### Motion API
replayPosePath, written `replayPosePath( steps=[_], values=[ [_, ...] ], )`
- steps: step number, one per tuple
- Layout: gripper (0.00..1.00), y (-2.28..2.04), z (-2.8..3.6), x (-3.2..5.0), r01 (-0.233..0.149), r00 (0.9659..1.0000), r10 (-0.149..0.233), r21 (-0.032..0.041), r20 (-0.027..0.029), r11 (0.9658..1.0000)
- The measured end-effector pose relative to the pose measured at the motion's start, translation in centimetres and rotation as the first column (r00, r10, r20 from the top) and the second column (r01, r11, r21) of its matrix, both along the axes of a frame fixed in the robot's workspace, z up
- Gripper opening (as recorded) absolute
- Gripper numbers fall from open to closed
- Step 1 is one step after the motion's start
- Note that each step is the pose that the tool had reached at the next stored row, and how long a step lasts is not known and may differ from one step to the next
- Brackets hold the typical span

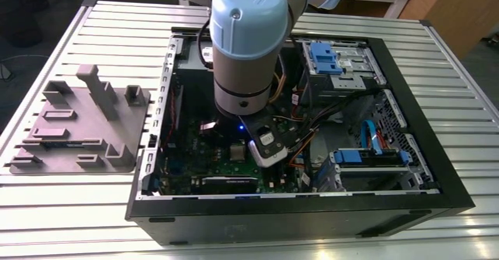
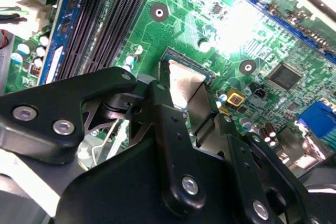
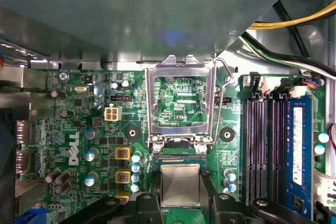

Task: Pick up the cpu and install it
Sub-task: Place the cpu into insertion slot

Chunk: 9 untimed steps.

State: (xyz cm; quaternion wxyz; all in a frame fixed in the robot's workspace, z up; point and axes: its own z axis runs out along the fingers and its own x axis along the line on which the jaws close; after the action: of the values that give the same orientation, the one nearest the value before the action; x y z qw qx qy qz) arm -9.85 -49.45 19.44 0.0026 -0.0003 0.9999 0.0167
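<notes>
Chief hazard here: seating askew the small flat square cpu (image 3: 181, 184) with its pale silver-grey metal top. Given a slight twist or tilt against the dark socket rim (image 2: 189, 64), bent contacts or a chip propped on one corner. Hard to tell from these views whether resting in the socket or hanging just above it, so equal danger from pressing down too hard and from letting go too high. Also a risk of fouling the silvery rectangular socket frame (image 3: 181, 103), hinged up and open just beside the chip, along with its thin wire lever (image 3: 227, 68); one nudge from a finger enough to knock either down onto the work. Little room to the sides: long black memory slots (image 3: 262, 145) near on one flank, small cylindrical capacitors (image 3: 136, 167) on the green circuit board (image 3: 79, 129) near on the other, hence a chance of clipping these by spreading wide. As for the black two-fingered gripper (image 3: 181, 199): drawn in narrow, black fingers (image 2: 160, 103) hugging opposite edges of the cpu, seemingly clamped on it, with nothing else in its grasp. Poised in both wrist views right over the socket. In the exterior view, reaching down from the pale blue and grey robot arm (image 1: 249, 38) into the open black computer case (image 1: 444, 184), well apart from the grey moulded tray (image 1: 78, 125) lying on the slatted metal table (image 1: 78, 213) at the exterior view's left.
</notes>
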Motion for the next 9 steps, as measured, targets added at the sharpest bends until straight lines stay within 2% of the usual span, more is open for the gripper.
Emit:
replayPosePath(
  steps=[3,9],
  values=[
    [0.39,-0.01,0.46,-0.01,0.000,1.0000,0.000,-0.0007,-0.0001,1.0000],
    [0.39,-0.03,0.48,0.01,0.002,1.0000,-0.002,-0.0007,0.0000,1.0000]
  ],
)
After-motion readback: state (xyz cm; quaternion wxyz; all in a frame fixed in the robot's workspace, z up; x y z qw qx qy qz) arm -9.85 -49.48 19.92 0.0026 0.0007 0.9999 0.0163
